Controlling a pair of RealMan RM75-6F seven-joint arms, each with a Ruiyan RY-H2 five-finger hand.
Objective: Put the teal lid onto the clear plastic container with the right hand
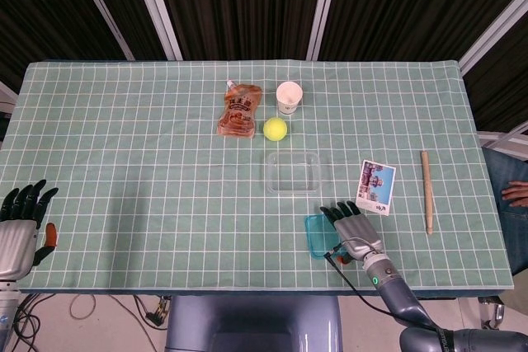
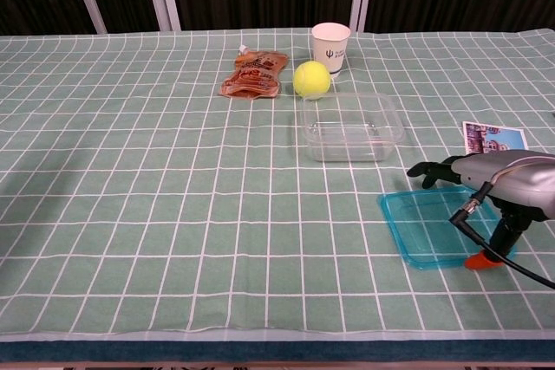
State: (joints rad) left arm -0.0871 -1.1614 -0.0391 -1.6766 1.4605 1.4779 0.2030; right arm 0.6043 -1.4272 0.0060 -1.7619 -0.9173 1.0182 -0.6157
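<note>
The teal lid (image 1: 315, 235) (image 2: 425, 227) lies flat on the checked cloth near the table's front edge. Just beyond it stands the clear plastic container (image 1: 293, 172) (image 2: 351, 127), empty and upright. My right hand (image 1: 351, 225) (image 2: 496, 181) hovers over the lid's right half, palm down with the fingers stretched out toward the container. Its orange-tipped thumb (image 2: 479, 259) points down at the lid's near right corner; I cannot tell whether it touches. My left hand (image 1: 20, 224) hangs off the table's left front corner, fingers apart and holding nothing.
Behind the container are a yellow tennis ball (image 1: 275, 128), a white paper cup (image 1: 289, 97) and an orange pouch (image 1: 238, 110). A photo card (image 1: 376, 186) lies right of the hand, a wooden stick (image 1: 426, 191) further right. The table's front edge (image 2: 277, 335) is close.
</note>
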